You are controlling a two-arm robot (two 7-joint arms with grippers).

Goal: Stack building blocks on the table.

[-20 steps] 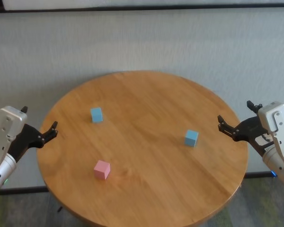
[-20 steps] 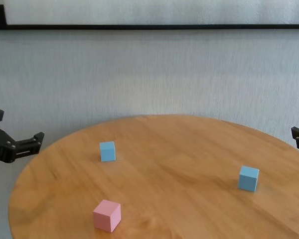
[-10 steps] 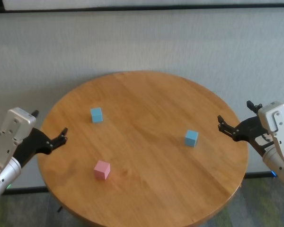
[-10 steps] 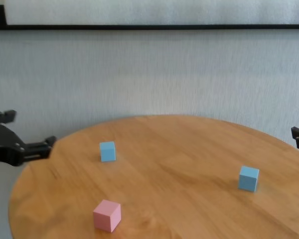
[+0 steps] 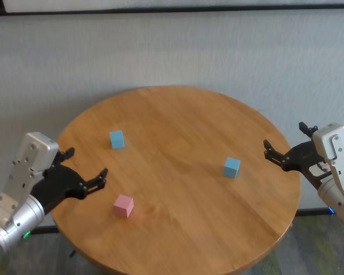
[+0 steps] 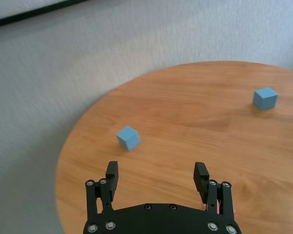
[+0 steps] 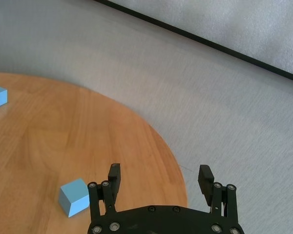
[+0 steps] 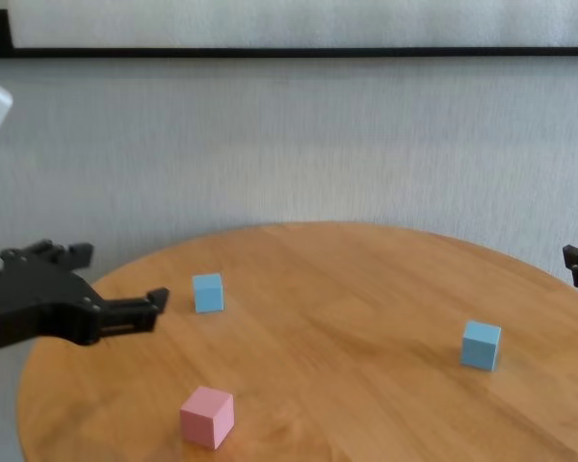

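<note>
Three cubes lie apart on the round wooden table. The pink cube is near the front left. One light blue cube is at the back left and the other light blue cube is at the right. My left gripper is open and empty above the table's left edge, between the pink cube and the left blue cube. In its wrist view, the left gripper faces the left blue cube. My right gripper is open and empty, off the table's right edge.
A grey carpeted floor surrounds the table. In the chest view the pink cube sits near the front edge, and the left gripper hovers to its left. The right blue cube lies close to the right gripper.
My left arm has swung inward from beyond the left edge to over the tabletop, nearer the pink cube. The right arm and the cubes have not moved.
</note>
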